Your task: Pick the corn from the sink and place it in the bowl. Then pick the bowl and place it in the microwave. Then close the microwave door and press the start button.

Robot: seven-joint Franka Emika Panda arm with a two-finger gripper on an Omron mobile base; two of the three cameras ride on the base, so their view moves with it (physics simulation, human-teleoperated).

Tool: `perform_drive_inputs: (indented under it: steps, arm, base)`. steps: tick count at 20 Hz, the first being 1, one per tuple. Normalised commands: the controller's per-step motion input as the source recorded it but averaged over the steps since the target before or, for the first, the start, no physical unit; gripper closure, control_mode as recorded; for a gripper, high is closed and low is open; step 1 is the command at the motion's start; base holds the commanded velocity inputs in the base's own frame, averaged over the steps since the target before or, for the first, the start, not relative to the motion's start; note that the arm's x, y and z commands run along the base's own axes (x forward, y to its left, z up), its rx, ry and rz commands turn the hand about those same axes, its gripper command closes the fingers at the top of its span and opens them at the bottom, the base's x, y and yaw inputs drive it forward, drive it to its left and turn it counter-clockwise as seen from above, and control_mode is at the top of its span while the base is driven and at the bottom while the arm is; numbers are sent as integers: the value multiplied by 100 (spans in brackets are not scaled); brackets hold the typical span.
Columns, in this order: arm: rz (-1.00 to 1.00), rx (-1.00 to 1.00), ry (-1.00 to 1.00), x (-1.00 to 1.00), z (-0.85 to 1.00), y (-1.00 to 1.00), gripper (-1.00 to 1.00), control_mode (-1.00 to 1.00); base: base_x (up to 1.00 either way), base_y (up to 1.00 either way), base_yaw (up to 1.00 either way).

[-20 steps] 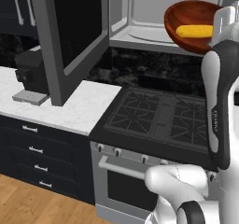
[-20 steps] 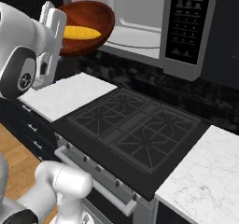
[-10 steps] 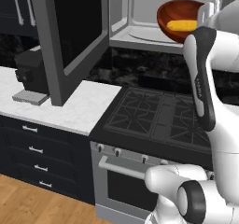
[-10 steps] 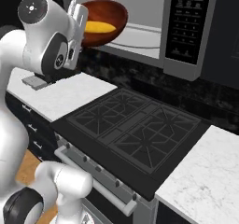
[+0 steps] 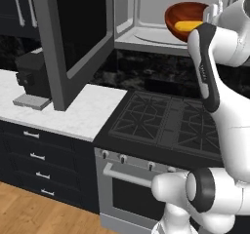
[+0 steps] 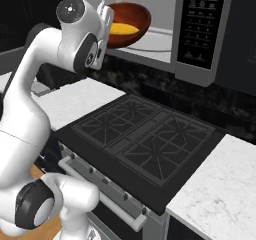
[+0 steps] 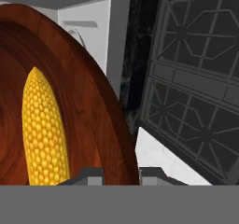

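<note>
The reddish-brown bowl (image 5: 181,14) (image 6: 132,17) hangs in the air at the mouth of the open microwave (image 5: 156,6) (image 6: 150,39), just above its floor. The yellow corn (image 5: 187,26) (image 6: 123,29) (image 7: 44,125) lies inside the bowl. My gripper (image 5: 213,13) (image 6: 107,16) (image 7: 121,173) is shut on the bowl's near rim (image 7: 108,112), one finger inside and one outside. The microwave door (image 5: 73,38) stands swung wide open to the left. The sink is out of view.
A black gas stove (image 5: 166,123) (image 6: 145,134) lies below the microwave. White marble counter (image 5: 73,111) (image 6: 220,194) flanks it on both sides. A dark appliance (image 5: 33,77) stands on the left counter. The microwave's control panel (image 6: 202,24) is to the right of the opening.
The arm has carried the bowl with the corn up and in toward the microwave opening; the grip on the rim has stayed the same.
</note>
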Motion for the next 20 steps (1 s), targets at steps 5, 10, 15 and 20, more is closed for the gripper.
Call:
perform_drive_inputs:
  steps: [5, 10, 15, 20]
  arm:
    - [0, 0, 0, 53, -28, -24, 100, -100]
    - [0, 0, 0, 48, -24, -17, 100, -100]
    - [0, 0, 0, 61, -6, -10, 100, -100]
    - [0, 0, 0, 62, 0, -11, 100, -100]
  base:
    - [0, 0, 0]
    - [0, 0, 0]
    - [0, 0, 0]
    - [0, 0, 0]
